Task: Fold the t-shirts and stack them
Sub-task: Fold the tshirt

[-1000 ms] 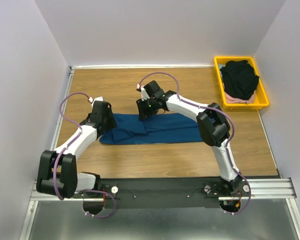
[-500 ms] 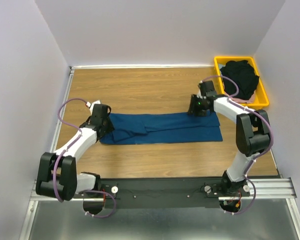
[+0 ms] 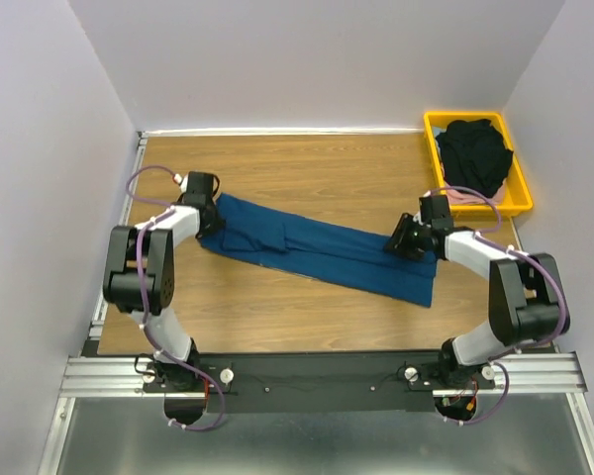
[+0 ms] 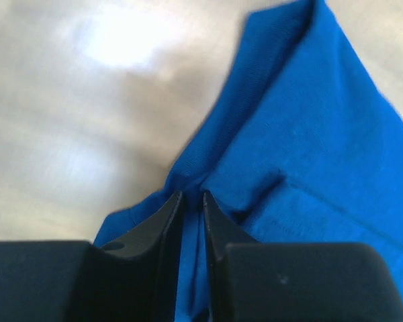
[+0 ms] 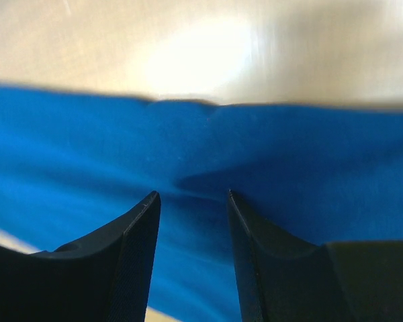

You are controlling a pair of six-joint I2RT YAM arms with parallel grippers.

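Across the counter (image 3: 307, 168), from 10 to 4 o'clock, the navy t-shirt (image 3: 317, 247) lies as a long folded strip. Left fingers (image 4: 168, 221), nearly closed, pinch its 10 o'clock end; right fingers (image 5: 134, 235), half apart, are at the other.

Navy t-shirt (image 3: 317, 247): matt cloth, fine knit visible close up. Surface (image 3: 307, 168): wood grain, smooth, with a soft sheen. Tray (image 3: 483, 211) at 2 o'clock: glossy yellow plastic. Black t-shirt (image 3: 475, 156) in it: matt cloth. Fingers (image 5: 131, 235): matt black plastic, finely textured.
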